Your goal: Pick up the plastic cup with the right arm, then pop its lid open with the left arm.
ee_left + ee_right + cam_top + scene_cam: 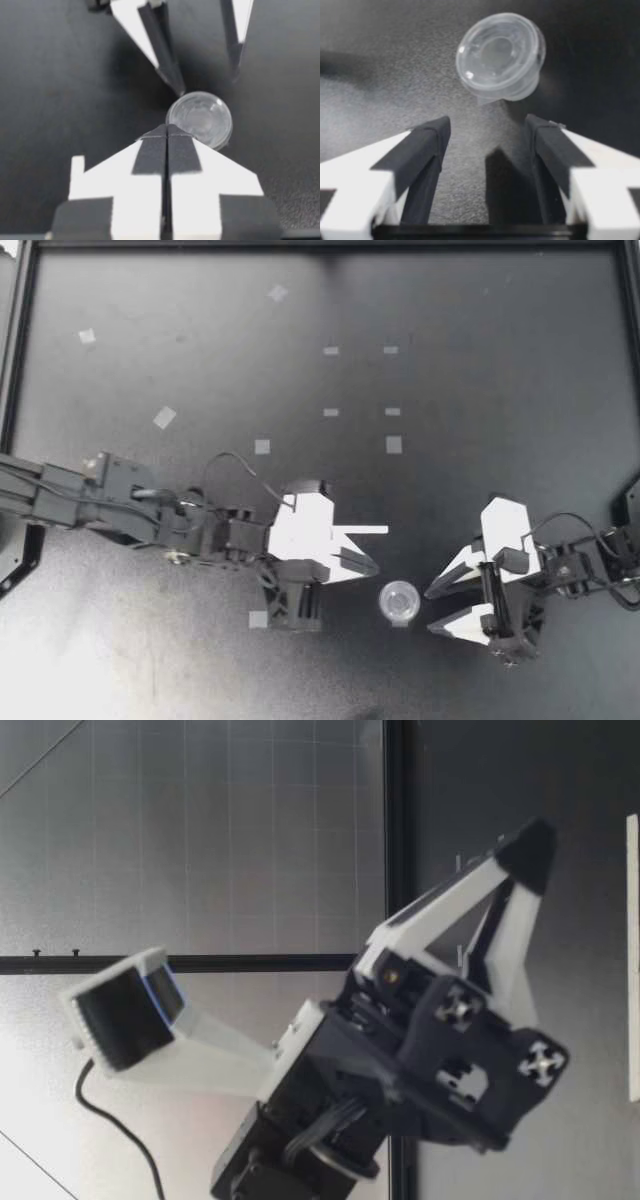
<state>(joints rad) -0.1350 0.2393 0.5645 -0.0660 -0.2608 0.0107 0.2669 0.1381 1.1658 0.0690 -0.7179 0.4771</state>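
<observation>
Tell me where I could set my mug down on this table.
The table half away from the arms, carrying only flat tape squares, is free. Crowded where the lidded clear cup stands between the shut left jaws and open right jaws.

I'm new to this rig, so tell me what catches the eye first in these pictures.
A small clear plastic cup stands on the dark table between the two grippers. My left gripper points at it with its fingers shut together, tips right beside the cup. My right gripper faces it from the other side, fingers open, the cup just ahead of them.
</observation>
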